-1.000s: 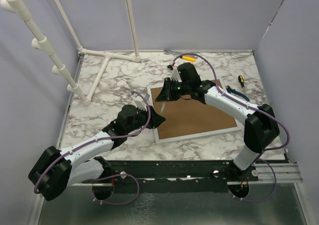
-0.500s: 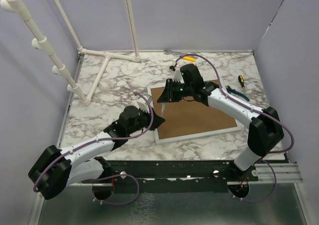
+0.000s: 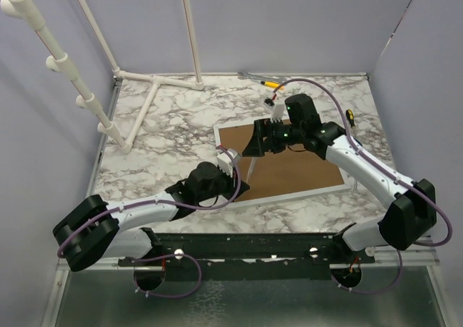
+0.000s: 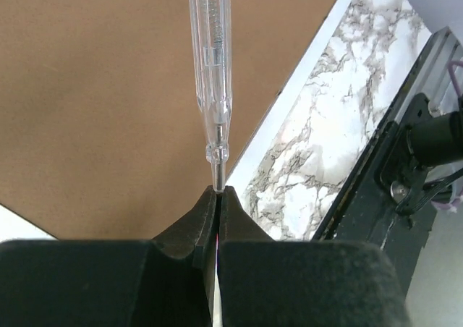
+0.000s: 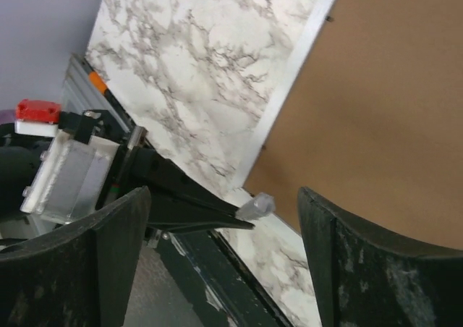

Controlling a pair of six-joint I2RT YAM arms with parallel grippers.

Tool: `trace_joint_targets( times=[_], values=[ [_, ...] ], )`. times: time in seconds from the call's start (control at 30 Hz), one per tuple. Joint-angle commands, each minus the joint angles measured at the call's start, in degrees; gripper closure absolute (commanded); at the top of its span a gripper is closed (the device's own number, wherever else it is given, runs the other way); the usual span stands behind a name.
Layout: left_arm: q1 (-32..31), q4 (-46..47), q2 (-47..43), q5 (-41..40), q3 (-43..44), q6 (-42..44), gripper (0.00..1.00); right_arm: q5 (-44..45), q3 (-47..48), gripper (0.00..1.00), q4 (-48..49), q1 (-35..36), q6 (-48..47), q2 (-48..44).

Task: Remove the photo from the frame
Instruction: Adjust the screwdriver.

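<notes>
Half a second back, saw the right hand (image 3: 255,145) nearly closed over the far left part of the frame (image 3: 304,193); now found it spread wide and drawn off toward the right, grasping nothing. Found the left hand (image 4: 217,194) clenched tight on the metal tip of the clear-handled tool (image 4: 211,52), and shifted in from the frame's left edge to its near left corner. Read that as a handover, probably right to left, though could not make out the thin tool in the earlier top views. Judged the prying tool ready and the removal itself not begun.

Saw the frame lying face down on the marble surface (image 3: 166,132), brown backing board (image 3: 296,169) uppermost. Could not see the photo; took it to be under that board. Noted the tool reaching out over the board just inside the near left white edge. Noted open marble left of the frame and along its near edge. Found less room at the far right, with a yellow-handled screwdriver (image 3: 350,116) close by and the right arm hanging over the board.
</notes>
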Motion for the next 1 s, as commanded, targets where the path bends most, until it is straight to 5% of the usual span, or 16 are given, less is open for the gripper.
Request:
trace_joint_targets(
  times=[0.0, 0.13, 0.37, 0.63, 0.97],
  values=[
    [-1.6, 2.0, 1.0, -2.8, 1.8, 6.6, 1.00, 2.0, -0.5, 0.20, -8.6, -2.5, -4.3, -2.4],
    [-3.7, 2.2, 0.8, -5.9, 2.0, 11.8, 1.00, 0.0, 0.2, 0.31, -14.0, -3.6, -6.2, -2.1],
    [-5.4, 3.7, -1.3, -11.5, 1.5, 24.5, 1.00, -3.9, -0.3, 0.32, -18.0, -3.7, -6.4, -4.2],
    [-5.5, 2.5, 0.4, -4.0, 3.1, 35.2, 1.00, -4.3, -1.3, 0.32, -20.7, -3.7, -6.8, -5.3],
    [-7.1, 0.2, 0.9, -9.6, 4.5, 40.5, 1.00, 0.4, -4.5, 0.38, -14.2, -3.7, 10.1, -8.9]
  ],
)
